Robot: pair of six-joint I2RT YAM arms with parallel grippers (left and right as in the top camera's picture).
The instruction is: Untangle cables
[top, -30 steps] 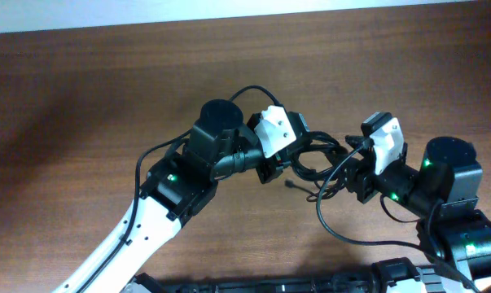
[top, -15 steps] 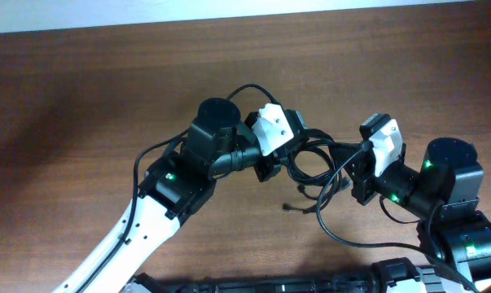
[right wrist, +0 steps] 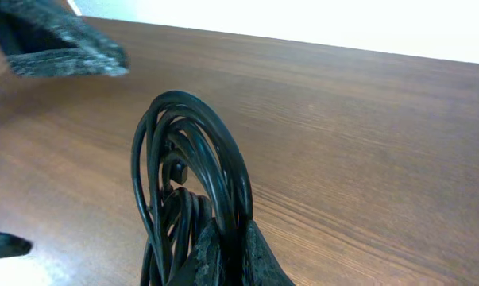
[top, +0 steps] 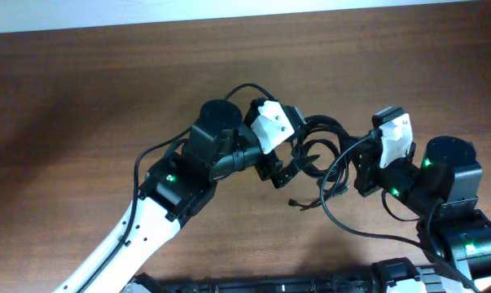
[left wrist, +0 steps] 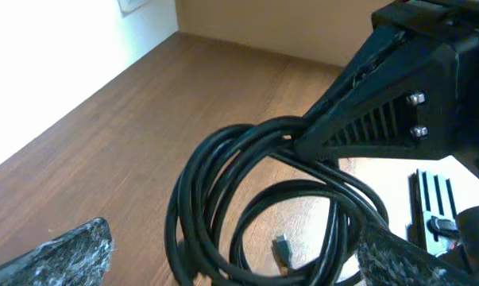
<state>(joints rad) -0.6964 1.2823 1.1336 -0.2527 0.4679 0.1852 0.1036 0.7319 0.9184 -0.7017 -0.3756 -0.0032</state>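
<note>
Overhead, the cables [top: 322, 126] hung as one black coil just right of the frame's centre, between the two arms and above the wooden tabletop [top: 107, 81]. A loose end with a small plug [top: 294, 202] trailed below the coil. The left jaws stood beside the coil's left edge and the right jaws at its right edge. From this height I could not tell how wide either pair stood.

In the left wrist view, the left jaws were spread wide, with one pad [left wrist: 72, 250] at lower left and the other at lower right. The coil passed between them ungripped. The right jaws' black body at upper right pinched several strands together.

In the right wrist view, the right jaws at the bottom centre were clamped tight on the base of the coil, which stood up as an oval loop in the middle of the frame.

The work looked to be at its start, with the bundle lifted but not parted. The next move probably called for the left jaws to close on the coil so the right jaws could let go and regrip. The strands overlapped too closely to count, and the bottom of the coil was cut off in both wrist views.
</note>
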